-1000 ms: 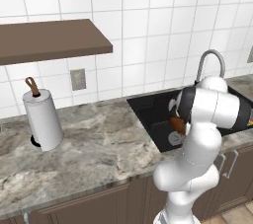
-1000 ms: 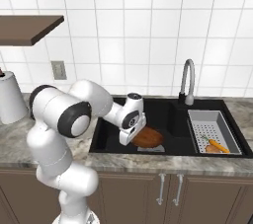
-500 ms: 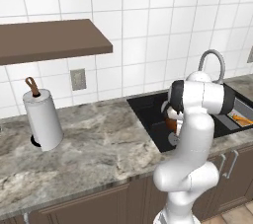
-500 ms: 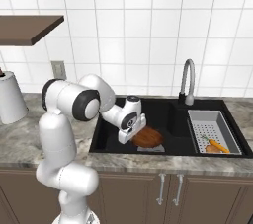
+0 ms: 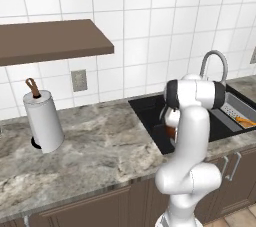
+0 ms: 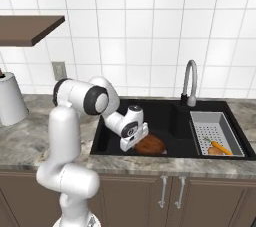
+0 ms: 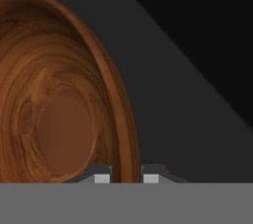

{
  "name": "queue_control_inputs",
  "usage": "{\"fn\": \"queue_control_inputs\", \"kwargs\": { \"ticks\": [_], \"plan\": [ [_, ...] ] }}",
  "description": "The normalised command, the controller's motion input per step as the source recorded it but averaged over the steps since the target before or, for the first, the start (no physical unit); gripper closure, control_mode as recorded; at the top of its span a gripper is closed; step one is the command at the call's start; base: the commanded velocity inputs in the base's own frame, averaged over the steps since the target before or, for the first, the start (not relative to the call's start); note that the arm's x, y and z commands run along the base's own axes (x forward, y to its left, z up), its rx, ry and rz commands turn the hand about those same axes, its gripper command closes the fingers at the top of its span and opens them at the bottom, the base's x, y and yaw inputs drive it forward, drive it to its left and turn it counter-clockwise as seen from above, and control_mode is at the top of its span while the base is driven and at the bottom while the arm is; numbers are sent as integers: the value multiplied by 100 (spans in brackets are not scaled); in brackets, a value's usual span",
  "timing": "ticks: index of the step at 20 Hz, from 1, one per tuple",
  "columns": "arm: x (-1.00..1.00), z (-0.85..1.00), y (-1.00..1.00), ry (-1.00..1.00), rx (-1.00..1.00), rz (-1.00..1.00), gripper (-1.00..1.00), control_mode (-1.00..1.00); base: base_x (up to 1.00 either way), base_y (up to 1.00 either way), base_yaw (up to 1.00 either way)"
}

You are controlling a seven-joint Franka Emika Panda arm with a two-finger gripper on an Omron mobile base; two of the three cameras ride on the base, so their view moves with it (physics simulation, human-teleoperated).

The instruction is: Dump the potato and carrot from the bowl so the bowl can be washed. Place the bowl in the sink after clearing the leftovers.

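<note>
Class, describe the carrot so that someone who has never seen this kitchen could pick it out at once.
Find the black sink under the curved silver faucet. In its right basin sits a grey perforated tray. The carrot lies in the tray's near end: slim and orange with a green tuft, unlike the brown wooden bowl in the left basin.

Left base view: arm covered nearly all of the bowl (image 5: 171,132); only a brown sliver showed. Hand view: bowl ran off the left edge; fingertips (image 7: 102,177) barely rose into frame. Right base view: carrot (image 6: 218,147) too small for its tuft to be made out.
</note>
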Motion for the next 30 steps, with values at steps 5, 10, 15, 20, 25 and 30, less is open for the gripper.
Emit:
{"fn": "queue_control_inputs", "kwargs": {
  "ticks": [5,10,15,20,25,30],
  "plan": [
    [24,-29,0,0,0,-5,100,-100,0,0,0],
    [15,-16,1,0,-5,-3,100,-100,0,0,0],
    [1,-1,0,-2,0,-9,-100,-100,0,0,0],
    [0,33,8,-14,0,-9,-100,-100,0,0,0],
    [0,76,24,-20,-8,-11,-100,-100,0,0,0],
    [-2,100,32,-33,-13,-13,-100,-100,0,0,0]
  ]
}}
